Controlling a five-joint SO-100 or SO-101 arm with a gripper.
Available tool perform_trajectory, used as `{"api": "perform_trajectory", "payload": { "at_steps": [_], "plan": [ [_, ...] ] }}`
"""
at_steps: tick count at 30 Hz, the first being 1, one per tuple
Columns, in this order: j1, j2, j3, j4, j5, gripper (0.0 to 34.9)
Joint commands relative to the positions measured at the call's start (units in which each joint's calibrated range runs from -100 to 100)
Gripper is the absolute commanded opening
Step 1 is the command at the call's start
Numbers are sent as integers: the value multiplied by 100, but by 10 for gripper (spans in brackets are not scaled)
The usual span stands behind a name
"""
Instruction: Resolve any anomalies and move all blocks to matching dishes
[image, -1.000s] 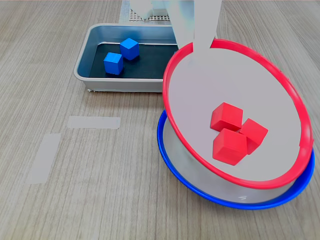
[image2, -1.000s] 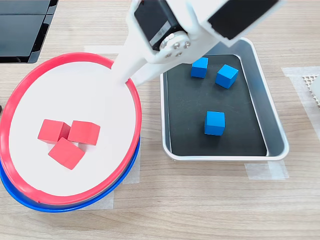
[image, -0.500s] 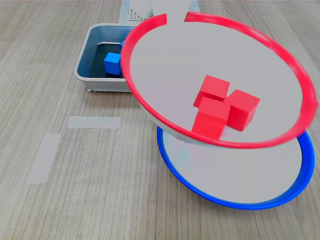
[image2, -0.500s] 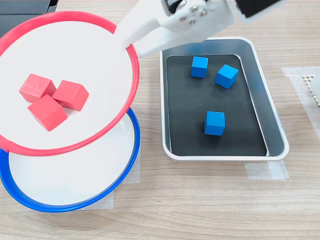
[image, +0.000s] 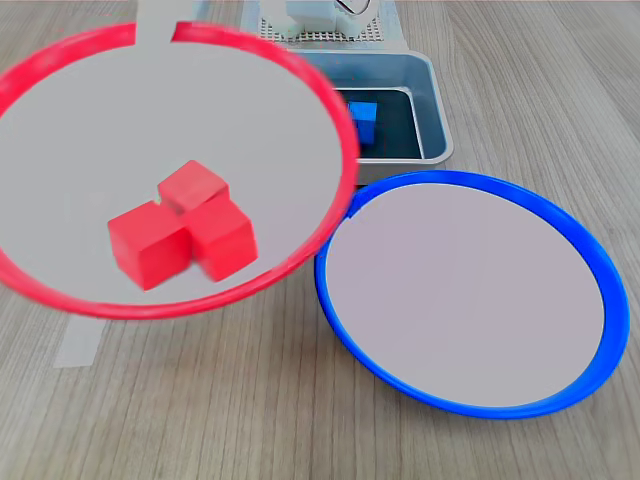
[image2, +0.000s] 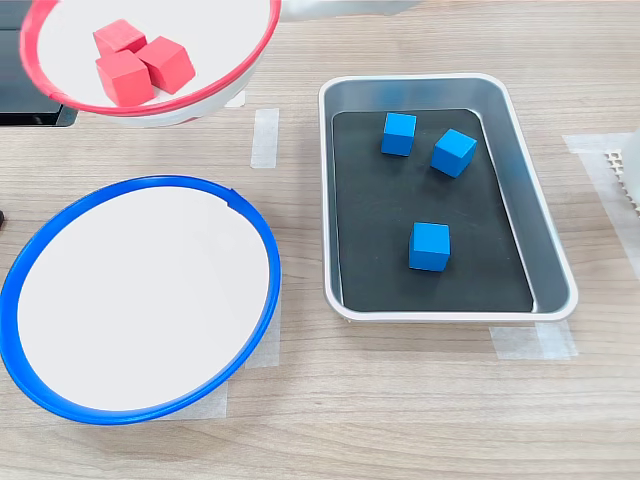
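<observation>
First exterior view: red-rimmed dish (image: 330, 120) raised at upper left with three red blocks (image: 182, 236), blue-rimmed dish (image: 470, 390) bare on table (image: 200, 420) lower right, second exterior view: red-rimmed dish top left, three blue blocks (image2: 430, 246) in grey tray (image2: 555, 270) at right, end effector partly in frame at top edge, holding the red rim.

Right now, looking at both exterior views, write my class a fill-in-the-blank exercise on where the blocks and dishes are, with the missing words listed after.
1. The red-rimmed dish carries ___ red blocks.
2. The blue blocks lie in the grey ___, not in a dish.
3. The blue-rimmed dish on the table holds ___ blocks.
4. In the second exterior view, the tray lies to the ___ of the blue-rimmed dish.

Missing words: three; tray; no; right
</observation>
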Motion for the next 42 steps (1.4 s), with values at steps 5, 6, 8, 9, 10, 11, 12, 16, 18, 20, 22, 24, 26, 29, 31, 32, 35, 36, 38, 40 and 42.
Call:
{"api": "perform_trajectory", "payload": {
  "at_steps": [5,6,8,9,10,11,12,16,18,20,22,24,26,29,31,32,35,36,38,40,42],
  "plan": [
    [489,933,-616,-408,151,0],
    [508,1044,-616,-490,166,0],
    [518,1248,-598,-680,166,0],
    [518,1359,-598,-771,166,0],
    [508,1444,-598,-845,166,0],
    [499,1513,-598,-919,161,0],
    [489,1632,-589,-1027,156,0],
    [471,1871,-516,-1357,156,0],
    [452,1931,-488,-1472,132,0],
    [405,1939,-461,-1522,93,0],
    [348,1931,-461,-1505,63,0],
    [245,1888,-379,-1497,20,0],
    [179,1862,-279,-1497,10,0],
    [85,1828,-70,-1555,63,0],
    [47,1820,85,-1588,142,0],
    [28,1820,140,-1571,200,0],
    [-9,1717,349,-1522,327,0],
    [-19,1675,404,-1497,342,0],
    [-38,1572,477,-1382,376,0],
    [-66,1479,549,-1324,391,0],
    [-104,1385,604,-1258,396,0]
  ]
}}
